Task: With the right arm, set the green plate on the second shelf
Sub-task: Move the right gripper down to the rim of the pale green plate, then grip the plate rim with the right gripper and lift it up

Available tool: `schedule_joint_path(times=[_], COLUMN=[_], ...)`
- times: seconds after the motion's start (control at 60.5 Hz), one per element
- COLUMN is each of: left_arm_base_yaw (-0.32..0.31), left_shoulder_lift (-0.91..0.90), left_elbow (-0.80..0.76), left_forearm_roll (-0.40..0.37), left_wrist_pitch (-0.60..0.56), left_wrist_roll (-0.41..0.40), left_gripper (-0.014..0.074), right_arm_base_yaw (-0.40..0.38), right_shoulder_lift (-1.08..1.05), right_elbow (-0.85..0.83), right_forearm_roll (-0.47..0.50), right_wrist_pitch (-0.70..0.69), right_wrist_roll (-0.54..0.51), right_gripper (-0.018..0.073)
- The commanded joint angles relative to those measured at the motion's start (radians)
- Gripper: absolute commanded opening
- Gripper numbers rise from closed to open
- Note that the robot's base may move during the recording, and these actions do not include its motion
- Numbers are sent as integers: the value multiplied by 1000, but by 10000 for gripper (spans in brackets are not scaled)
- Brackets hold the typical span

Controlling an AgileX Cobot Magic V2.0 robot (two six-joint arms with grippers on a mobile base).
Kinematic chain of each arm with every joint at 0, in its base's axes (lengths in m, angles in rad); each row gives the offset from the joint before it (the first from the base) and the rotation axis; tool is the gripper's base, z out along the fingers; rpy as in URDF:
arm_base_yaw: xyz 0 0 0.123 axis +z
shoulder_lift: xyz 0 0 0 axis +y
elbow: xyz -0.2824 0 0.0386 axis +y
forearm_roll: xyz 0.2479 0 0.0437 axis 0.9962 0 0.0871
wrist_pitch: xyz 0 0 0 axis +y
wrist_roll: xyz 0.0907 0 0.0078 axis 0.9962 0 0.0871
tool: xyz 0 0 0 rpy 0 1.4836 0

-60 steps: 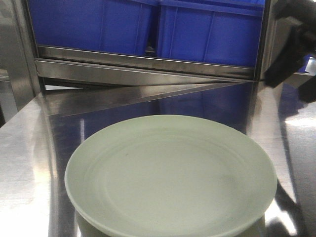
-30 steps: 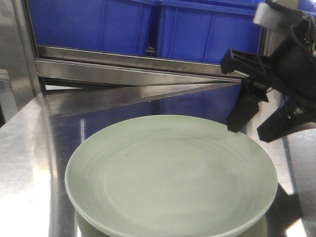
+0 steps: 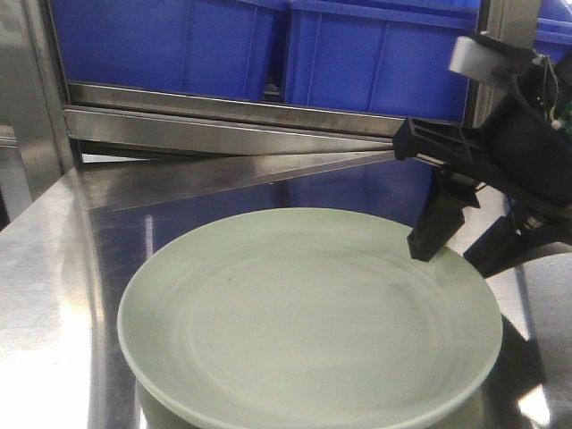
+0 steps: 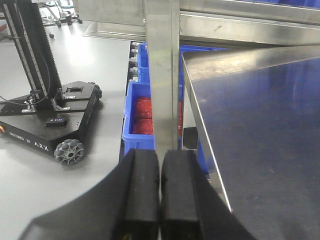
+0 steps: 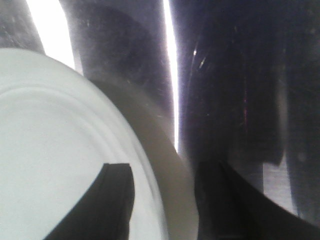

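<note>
The pale mint-green plate (image 3: 304,313) lies flat on the steel table (image 3: 54,268), filling the front of the exterior view. My right gripper (image 3: 451,255) is open at the plate's right rim, one finger over the plate and the other outside it. In the right wrist view the plate (image 5: 45,140) fills the left half and the gripper (image 5: 165,172) straddles its rim, open and holding nothing. My left gripper (image 4: 160,165) is shut and empty, off the table's left edge, far from the plate.
Blue bins (image 3: 268,45) fill the shelf behind a steel rail (image 3: 232,125) at the back. A steel upright post (image 4: 162,75) stands at the table's left edge. Below it are blue bins with red contents (image 4: 140,115). A black wheeled base (image 4: 55,120) sits on the floor.
My right arm has come in from the upper right and lowered to the plate's right rim, moving slightly left in the last half second. The plate has not moved.
</note>
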Motion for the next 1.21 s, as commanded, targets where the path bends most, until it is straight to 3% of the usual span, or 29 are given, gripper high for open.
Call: schedule_joint_path(times=[0.0,0.132,0.38,0.579,0.91,1.191], left_arm_base_yaw=[-1,-1,-1,-1,-1,-1], left_shoulder_lift=[-21,-21,-21,-21,-21,-21], left_elbow=[40,40,40,40,40,40], left_forearm_roll=[-1,-1,-1,-1,-1,-1], left_wrist_pitch=[-80,-80,-80,-80,-80,-80], left_wrist_roll=[2,2,2,2,2,2], left_gripper=[124,124,124,124,124,124], right_arm_base_yaw=[2,2,2,2,2,2], right_shoulder_lift=[-24,-24,-23,-23,-24,-98], right_elbow=[-33,-33,-33,-33,-33,-33], right_forearm_roll=[17,17,17,17,17,17], right_wrist_pitch=[-31,-32,-31,-31,-41,-113], right_wrist_roll=[-8,-8,-8,-8,-8,-8], right_gripper=[411,400,267,258,40,48])
